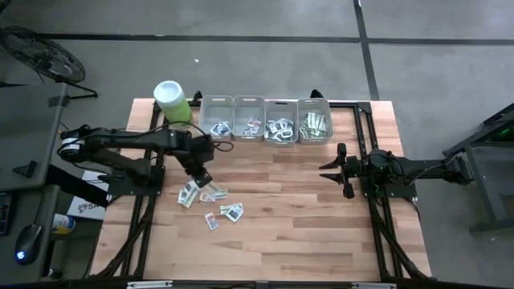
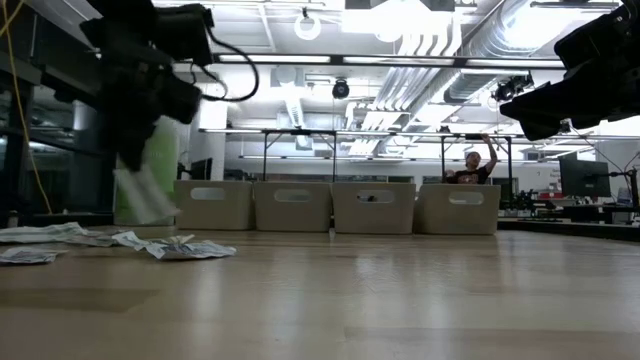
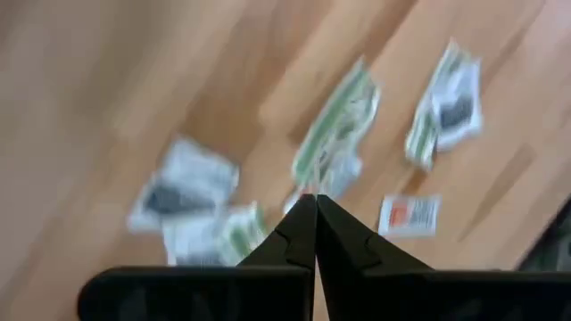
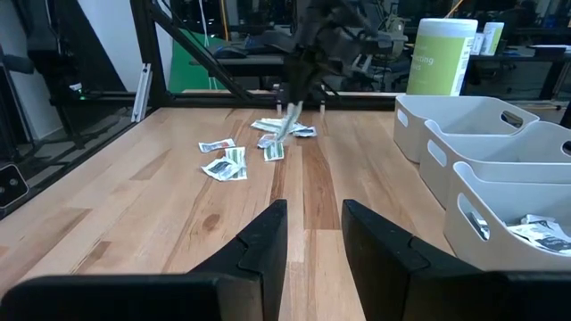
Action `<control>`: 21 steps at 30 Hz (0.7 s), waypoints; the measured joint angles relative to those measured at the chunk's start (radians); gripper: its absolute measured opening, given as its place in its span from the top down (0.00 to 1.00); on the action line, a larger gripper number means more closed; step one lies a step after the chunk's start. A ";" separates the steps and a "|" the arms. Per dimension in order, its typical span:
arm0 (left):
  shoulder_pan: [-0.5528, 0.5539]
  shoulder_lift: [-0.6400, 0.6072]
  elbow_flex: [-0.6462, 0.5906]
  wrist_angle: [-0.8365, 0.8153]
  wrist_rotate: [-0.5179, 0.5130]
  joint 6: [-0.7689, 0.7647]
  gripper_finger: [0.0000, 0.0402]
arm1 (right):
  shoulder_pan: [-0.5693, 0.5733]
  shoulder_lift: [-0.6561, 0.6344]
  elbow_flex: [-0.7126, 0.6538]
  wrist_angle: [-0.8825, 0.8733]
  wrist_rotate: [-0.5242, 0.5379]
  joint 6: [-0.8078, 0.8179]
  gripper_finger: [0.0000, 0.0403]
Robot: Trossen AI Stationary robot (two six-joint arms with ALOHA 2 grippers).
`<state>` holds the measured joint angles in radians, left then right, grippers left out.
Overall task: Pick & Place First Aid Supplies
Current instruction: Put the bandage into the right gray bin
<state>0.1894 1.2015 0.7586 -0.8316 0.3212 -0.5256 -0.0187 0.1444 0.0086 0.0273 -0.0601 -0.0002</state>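
Close up, the left gripper (image 3: 314, 209) has its two dark fingers pinched tight together, and a thin green-and-white strip (image 4: 287, 122) hangs from the tips, lifted a little off the wooden table (image 1: 305, 225). Under it lies the rest of the loose packets (image 1: 210, 201), a small scatter of flat paper pieces, some white and squarish, some long and green. They look very light and floppy; the held strip bends and dangles, so I think it could slip or flutter if the arm swings fast. A pinch near one end or at a raised edge seems the best hold, since flat ones hug the wood. The grey bins (image 1: 265, 119) stand in a row at the far side, some with packets inside, next to a lime-green canister (image 1: 173, 102). The right gripper (image 1: 344, 170) waits well apart on the other side, fingers partly spread, holding nothing.
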 joint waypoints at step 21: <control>0.028 0.107 0.020 0.988 -0.488 0.290 1.00 | 0.000 0.000 0.000 0.000 0.000 0.000 0.74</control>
<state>0.2176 1.3082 0.7784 0.1565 -0.1673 -0.2356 -0.0185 0.1444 0.0086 0.0269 -0.0601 -0.0002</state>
